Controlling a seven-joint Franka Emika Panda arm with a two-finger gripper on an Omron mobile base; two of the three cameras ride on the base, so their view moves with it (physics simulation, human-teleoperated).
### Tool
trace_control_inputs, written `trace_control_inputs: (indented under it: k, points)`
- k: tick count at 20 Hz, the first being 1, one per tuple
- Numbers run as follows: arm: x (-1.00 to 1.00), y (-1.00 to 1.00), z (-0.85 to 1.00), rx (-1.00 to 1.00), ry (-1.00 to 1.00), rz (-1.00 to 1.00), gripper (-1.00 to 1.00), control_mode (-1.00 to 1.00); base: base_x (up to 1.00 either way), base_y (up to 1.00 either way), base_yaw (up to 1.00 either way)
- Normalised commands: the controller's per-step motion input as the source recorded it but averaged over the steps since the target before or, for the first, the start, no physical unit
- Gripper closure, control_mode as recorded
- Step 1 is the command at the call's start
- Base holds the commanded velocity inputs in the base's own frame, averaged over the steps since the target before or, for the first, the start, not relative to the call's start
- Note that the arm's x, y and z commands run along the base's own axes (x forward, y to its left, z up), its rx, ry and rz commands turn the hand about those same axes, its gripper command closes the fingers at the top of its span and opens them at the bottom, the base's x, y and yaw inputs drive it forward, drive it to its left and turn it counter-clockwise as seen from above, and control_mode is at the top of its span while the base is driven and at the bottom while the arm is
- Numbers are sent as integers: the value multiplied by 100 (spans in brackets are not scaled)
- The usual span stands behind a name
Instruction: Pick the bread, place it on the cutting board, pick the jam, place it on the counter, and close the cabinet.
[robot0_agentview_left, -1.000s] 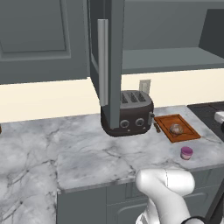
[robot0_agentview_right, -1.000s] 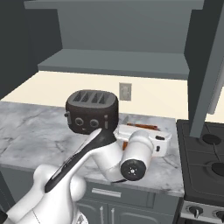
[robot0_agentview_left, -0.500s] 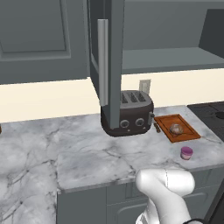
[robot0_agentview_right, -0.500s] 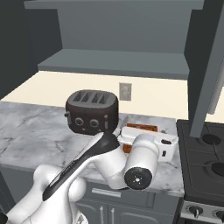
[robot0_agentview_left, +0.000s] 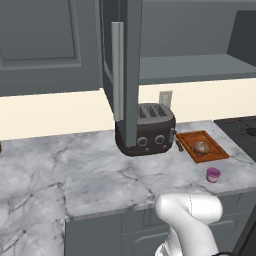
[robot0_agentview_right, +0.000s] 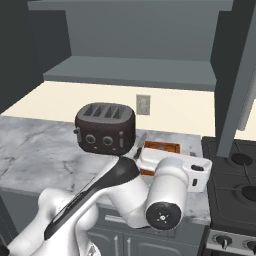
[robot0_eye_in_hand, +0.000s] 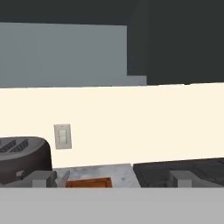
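Note:
The bread (robot0_agentview_left: 201, 147) lies on the cutting board (robot0_agentview_left: 212, 152), right of the dark toaster. The pink jam (robot0_agentview_left: 213, 174) stands upright on the marble counter (robot0_agentview_left: 100, 180), just in front of the board near the front edge. The cabinet (robot0_agentview_left: 190, 45) above is open, its door (robot0_agentview_left: 131, 70) swung out edge-on with a pale bar handle (robot0_agentview_left: 117, 70). My gripper (robot0_eye_in_hand: 113, 180) is open with nothing between its fingertips (robot0_eye_in_hand: 43, 178); it hangs well above the counter and looks toward the back wall over the cutting board (robot0_eye_in_hand: 89, 183). My forearm hides most of the board (robot0_agentview_right: 161, 147).
A dark toaster (robot0_agentview_left: 145, 131) sits at the back under the open door. A black stove (robot0_agentview_right: 235, 175) borders the counter on the right. A wall outlet (robot0_eye_in_hand: 62, 136) is on the cream backsplash. A closed wall cabinet (robot0_agentview_left: 45, 40) hangs to the left.
In the right base view my wrist and its round joint have sunk lower and slightly right. Bread, jam and cabinet door have not moved.

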Motion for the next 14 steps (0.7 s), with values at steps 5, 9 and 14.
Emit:
trace_control_inputs:
  k: [5, 9, 14]
  points:
    - [-34, -9, 10, 0, 0, 0, -100, -100, 0, 0, 0]
    - [-34, -11, 10, 0, -2, 0, -100, -100, 0, 0, 0]
    - [-36, -16, 17, 0, -4, 0, -100, -100, 0, 0, 0]
